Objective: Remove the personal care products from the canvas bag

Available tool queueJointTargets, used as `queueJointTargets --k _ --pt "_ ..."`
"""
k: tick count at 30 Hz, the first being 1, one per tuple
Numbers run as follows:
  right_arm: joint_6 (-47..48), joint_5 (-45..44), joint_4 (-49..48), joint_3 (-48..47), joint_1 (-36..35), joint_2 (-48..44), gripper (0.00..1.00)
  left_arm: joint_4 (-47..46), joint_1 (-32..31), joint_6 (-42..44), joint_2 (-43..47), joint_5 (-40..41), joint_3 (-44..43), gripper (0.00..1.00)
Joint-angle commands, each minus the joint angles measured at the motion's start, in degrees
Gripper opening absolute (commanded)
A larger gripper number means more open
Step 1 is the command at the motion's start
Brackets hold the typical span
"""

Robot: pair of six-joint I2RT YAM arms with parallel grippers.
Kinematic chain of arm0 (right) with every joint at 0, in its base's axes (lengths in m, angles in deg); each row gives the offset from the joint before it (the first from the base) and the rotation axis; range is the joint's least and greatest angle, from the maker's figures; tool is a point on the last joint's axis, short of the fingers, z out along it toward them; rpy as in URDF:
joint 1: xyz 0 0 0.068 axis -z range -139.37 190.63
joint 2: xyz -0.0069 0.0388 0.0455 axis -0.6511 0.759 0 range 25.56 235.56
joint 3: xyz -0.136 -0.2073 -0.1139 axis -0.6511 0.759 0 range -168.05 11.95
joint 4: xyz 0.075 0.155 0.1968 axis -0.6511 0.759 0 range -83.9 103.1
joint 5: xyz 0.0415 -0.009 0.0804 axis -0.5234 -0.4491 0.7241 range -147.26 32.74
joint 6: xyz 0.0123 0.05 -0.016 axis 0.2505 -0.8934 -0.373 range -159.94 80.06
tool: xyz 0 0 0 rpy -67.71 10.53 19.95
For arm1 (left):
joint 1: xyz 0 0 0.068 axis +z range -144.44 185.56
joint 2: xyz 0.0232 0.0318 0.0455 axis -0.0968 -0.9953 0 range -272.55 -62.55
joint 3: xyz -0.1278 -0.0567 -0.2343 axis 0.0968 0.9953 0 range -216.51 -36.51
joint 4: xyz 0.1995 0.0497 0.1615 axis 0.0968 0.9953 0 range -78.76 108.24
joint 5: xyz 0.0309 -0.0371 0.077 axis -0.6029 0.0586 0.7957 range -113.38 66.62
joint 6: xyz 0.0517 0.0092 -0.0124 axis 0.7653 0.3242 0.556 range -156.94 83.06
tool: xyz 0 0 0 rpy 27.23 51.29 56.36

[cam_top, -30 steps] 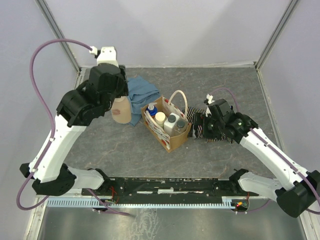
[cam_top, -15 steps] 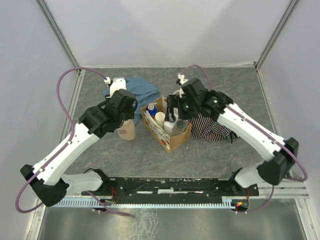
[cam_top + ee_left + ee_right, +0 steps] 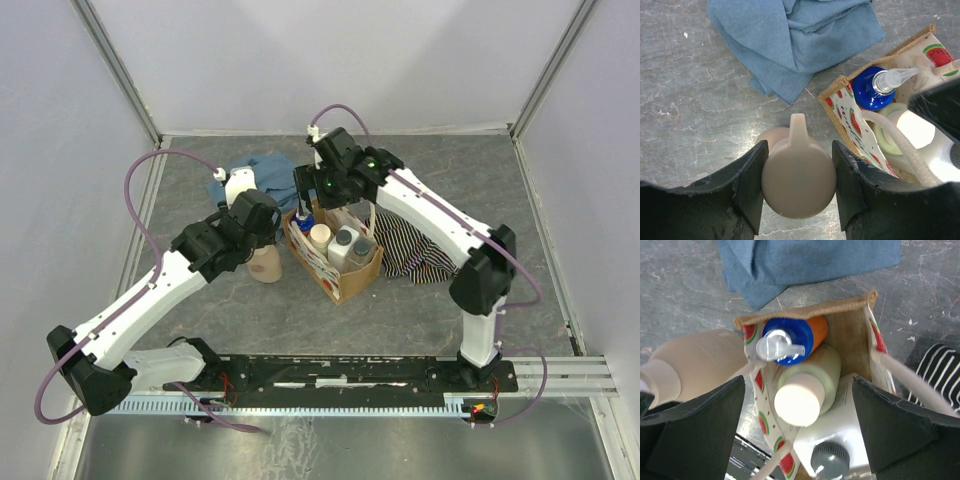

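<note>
Canvas bag (image 3: 358, 281), small, boxy and tan with a watermelon-print side and cream rope handles, stands on the grey marbled table (image 3: 250, 330) between a crumpled blue cloth (image 3: 268, 170) and a black-and-white striped cloth (image 3: 415, 252). From overhead the arms cover part of it, and the right gripper (image 3: 799, 390) is in sight at the bag's far end. Its wrist camera shows the jaws spread wide over the bag's far end, grasping nothing. Below them sit a blue-and-orange bottle (image 3: 800, 332) with a white pump, a pale green bottle (image 3: 799, 399) with a cream cap, and a white squarish bottle (image 3: 840, 425) whose grey cap is cut by the bottom edge. The overhead view shows a second grey cap beside it. The left gripper (image 3: 799, 165) is clenched on a beige bottle (image 3: 799, 186) with a cream cap, outside the bag, just beside the patterned side. Its wrist view shows little but the cap; the body shows from overhead, though whether its base touches the table I cannot tell.
</note>
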State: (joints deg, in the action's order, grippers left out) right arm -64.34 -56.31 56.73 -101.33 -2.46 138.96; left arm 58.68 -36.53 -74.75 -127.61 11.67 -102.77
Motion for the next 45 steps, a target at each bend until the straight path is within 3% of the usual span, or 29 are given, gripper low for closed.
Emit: queueJointTargets --k 1,10,17,28,34,39,40,45 --pt "3.6 -0.9 2.2 -5.8 0.0 3.9 0.96 -9.9 0.0 -3.8 2.6 0.3 1.1 0.5" --pt "5.6 -0.8 1.9 -5.0 -0.5 6.5 0.96 -14.8 0.0 -3.7 0.5 -0.7 3.1 0.51" --pt "10.1 -2.1 4.5 -8.7 -2.5 10.7 0.94 -16.6 0.0 -1.6 -1.6 -1.6 2.9 0.66" --pt "13.1 -3.0 6.1 -9.9 -4.9 14.3 0.84 -15.3 0.0 -1.7 -0.1 -0.2 3.8 0.72" --pt "13.0 -5.4 5.2 -9.6 -5.0 13.4 0.57 -14.3 0.0 -1.9 0.7 0.7 3.3 0.73" --pt "12.0 -7.9 1.9 -8.6 -5.0 10.7 0.47 -13.8 -0.1 -2.4 0.9 0.7 3.4 0.73" --pt "11.8 -8.2 1.2 -8.3 -5.0 10.3 0.49 -13.7 0.0 -2.5 1.1 0.7 3.5 0.73" --pt "11.0 -8.2 0.8 -8.7 -4.9 10.3 0.75 -13.5 0.0 -3.0 1.3 0.2 4.0 0.73"
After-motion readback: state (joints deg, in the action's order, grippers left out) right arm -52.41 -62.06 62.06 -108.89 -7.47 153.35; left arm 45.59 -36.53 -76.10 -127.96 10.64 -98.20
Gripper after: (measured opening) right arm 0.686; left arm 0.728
